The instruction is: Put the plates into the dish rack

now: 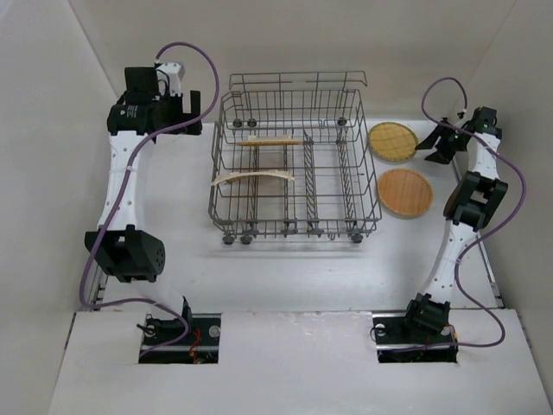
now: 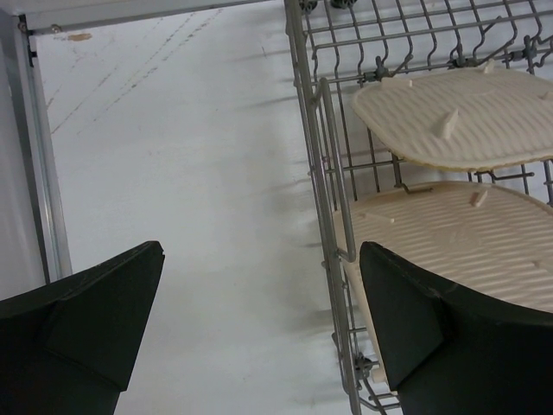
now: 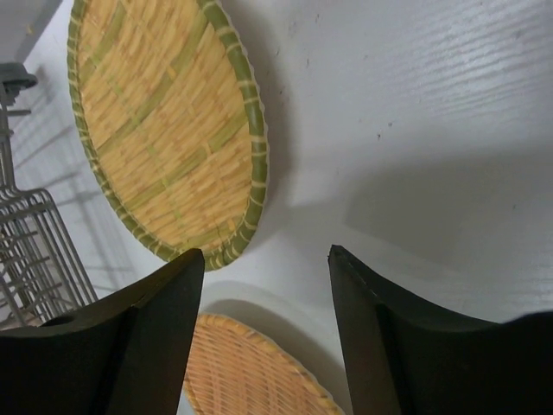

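The grey wire dish rack (image 1: 294,226) stands mid-table. Two plates stand on edge in its left half, one further back (image 1: 272,141) and one nearer (image 1: 255,177). The left wrist view shows their pale undersides (image 2: 458,121) (image 2: 471,242) behind the rack's side wires (image 2: 324,173). Two round plates lie flat right of the rack: a yellow-tan one with a green rim (image 1: 393,141) (image 3: 164,130) and an orange one (image 1: 405,191) (image 3: 251,372). My right gripper (image 1: 436,143) (image 3: 263,259) is open and empty, just right of them. My left gripper (image 1: 188,112) (image 2: 259,285) is open and empty beside the rack's left side.
White walls enclose the table on the left, back and right. A metal rail (image 2: 39,173) runs along the table's left edge. The rack's corner (image 3: 26,233) shows at the left of the right wrist view.
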